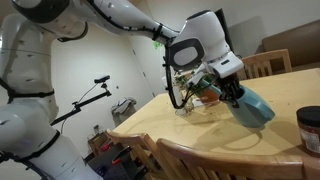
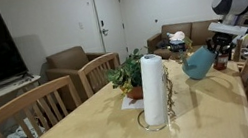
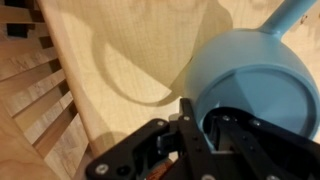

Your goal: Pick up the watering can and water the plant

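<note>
1. The watering can [image 1: 257, 108], made of teal-blue plastic, is grasped by the gripper [image 1: 236, 97]. It is held tilted and clear of the wooden table [image 1: 190, 140], hanging just below and ahead of the fingers.
2. In the wrist view, the space directly in front of the gripper is filled by the can's rounded body [image 3: 255, 85]. The spout [image 3: 295, 12] is pointed away from the gripper. The can is probably held this way so that water can be poured forward when the wrist is tipped.
3. The plant [image 2: 125, 76], leafy and green in an orange pot, is set on the table off to one side of the gripper, near the can but not touching it. A paper towel roll [image 2: 153, 89] is stood upright close beside the plant.
4. The white arm [image 1: 130, 22] is reached out over the table. Its wrist is bent downward, so the gripper is angled down toward the tabletop.
5. The lifting step appears to be done. The can is judged to need setting down on the table and then releasing.
6. A dark jar with a dark lid [image 1: 310, 128] is seen beyond the can, well apart from the gripper.
</note>
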Action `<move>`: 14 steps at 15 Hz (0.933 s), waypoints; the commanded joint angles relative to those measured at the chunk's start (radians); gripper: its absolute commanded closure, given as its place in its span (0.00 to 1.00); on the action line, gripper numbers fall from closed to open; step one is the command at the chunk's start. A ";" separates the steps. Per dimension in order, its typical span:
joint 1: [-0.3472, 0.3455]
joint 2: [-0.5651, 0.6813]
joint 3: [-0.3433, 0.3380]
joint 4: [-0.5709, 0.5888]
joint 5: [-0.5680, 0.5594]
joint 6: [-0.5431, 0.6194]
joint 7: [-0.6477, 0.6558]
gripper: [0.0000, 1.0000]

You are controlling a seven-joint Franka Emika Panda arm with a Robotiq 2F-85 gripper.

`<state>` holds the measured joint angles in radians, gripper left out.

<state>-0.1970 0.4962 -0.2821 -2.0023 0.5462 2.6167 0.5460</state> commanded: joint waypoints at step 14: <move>-0.010 -0.060 -0.010 -0.027 -0.175 -0.205 0.081 0.96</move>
<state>-0.2054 0.4493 -0.2960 -2.0294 0.4130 2.4897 0.6003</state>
